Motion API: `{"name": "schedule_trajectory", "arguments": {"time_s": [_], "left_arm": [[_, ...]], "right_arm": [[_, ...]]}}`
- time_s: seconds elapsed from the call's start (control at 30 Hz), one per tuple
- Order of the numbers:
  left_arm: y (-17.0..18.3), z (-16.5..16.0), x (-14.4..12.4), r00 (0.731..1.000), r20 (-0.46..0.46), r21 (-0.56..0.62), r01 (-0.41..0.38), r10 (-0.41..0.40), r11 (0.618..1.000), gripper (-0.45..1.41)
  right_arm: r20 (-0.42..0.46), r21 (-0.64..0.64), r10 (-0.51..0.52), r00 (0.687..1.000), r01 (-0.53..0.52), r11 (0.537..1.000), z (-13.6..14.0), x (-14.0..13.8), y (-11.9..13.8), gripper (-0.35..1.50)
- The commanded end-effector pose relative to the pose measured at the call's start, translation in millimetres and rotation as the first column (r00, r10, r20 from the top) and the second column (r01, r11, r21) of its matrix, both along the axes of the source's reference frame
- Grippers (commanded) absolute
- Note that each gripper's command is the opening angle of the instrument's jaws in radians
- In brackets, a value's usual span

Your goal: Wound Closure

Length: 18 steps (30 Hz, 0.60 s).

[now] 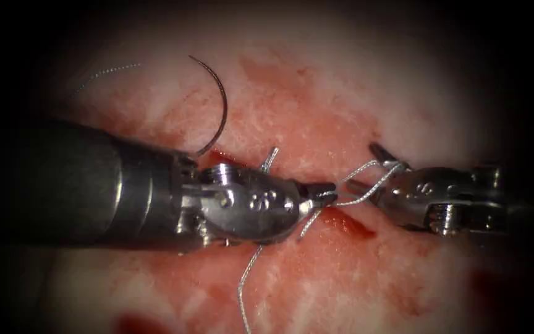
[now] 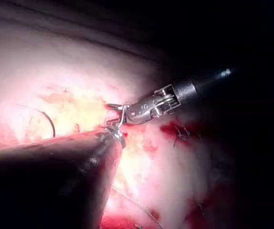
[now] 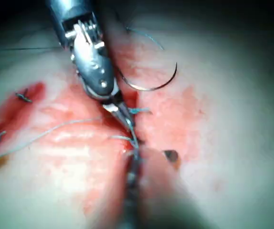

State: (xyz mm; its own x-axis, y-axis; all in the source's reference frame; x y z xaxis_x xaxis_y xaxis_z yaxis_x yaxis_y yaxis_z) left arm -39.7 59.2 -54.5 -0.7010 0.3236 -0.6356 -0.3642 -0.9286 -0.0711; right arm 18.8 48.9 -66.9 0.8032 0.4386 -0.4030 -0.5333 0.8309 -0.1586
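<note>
Endoscope view, cut running across the pale, red-stained pork tissue (image 1: 316,99). L arm's steel needle-driver pincer (image 1: 329,193) enters from the left; its bulky dark shaft and wrist cover the left part of the cut. Jaws closed on the thin grey braided thread (image 1: 366,185) at the cut's centre. R arm's steel pincer (image 1: 366,170) faces it from the right, jaws parted, with thread looped round them; whether it grips anything can't be told. Thin dark curved steel needle (image 1: 220,105) lies free on the tissue surface, up and left of the cut, held by neither tool, not in the tissue; one end passes behind the L wrist. A thread tail (image 1: 245,291) trails toward the viewer from under the L tool. Red fluid (image 1: 353,226) pools along the cut. R wrist view: short cut thread ends (image 3: 23,97) stand on the tissue beside the L tool.
</note>
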Motion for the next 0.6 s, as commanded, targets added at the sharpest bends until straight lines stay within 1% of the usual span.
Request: {"name": "schedule_trajectory", "arguments": {"time_s": [0.03, 0.17, 0.2, 0.33, 0.47, 0.57, 0.6], "left_arm": [[-0.5, 0.5, -0.5, 1.0, 0.001, 0.001, -0.003, 0.003, 1.0, -0.35], [-0.7, 0.4, -0.6, 1.0, 0.0, 0.001, -0.002, 0.002, 1.0, -0.35], [-0.8, 0.3, -0.6, 1.0, 0.0, 0.001, -0.002, 0.002, 1.0, -0.35], [-0.8, 0.3, -0.7, 1.0, -0.002, -0.003, -0.005, 0.005, 1.0, -0.35], [-0.9, 0.2, -0.7, 1.0, -0.002, -0.003, -0.005, 0.005, 1.0, -0.35], [-1.0, 0.1, -0.7, 1.0, -0.002, -0.002, -0.005, 0.005, 1.0, -0.35], [-1.1, 0.1, -0.7, 1.0, -0.002, -0.002, -0.005, 0.005, 1.0, -0.35]], "right_arm": [[0.004, 0.001, -0.005, 1.0, 0.005, 1.0, 0.6, 0.9, -0.3, 0.73], [0.043, 0.016, -0.021, 0.999, 0.021, 1.0, 2.0, 1.0, -0.4, 0.73], [0.055, 0.018, -0.022, 0.998, 0.021, 1.0, 2.3, 1.0, -0.5, 0.76], [0.057, 0.009, -0.024, 0.998, 0.024, 1.0, 2.9, 1.0, -0.4, 0.76], [0.053, 0.003, -0.016, 0.998, 0.016, 1.0, 2.7, 1.3, -0.1, 0.66], [0.054, 0.001, -0.014, 0.998, 0.014, 1.0, 3.1, 1.5, 0.2, 0.61], [0.056, -0.004, -0.011, 0.998, 0.011, 1.0, 3.3, 1.5, 0.3, 0.56]]}}
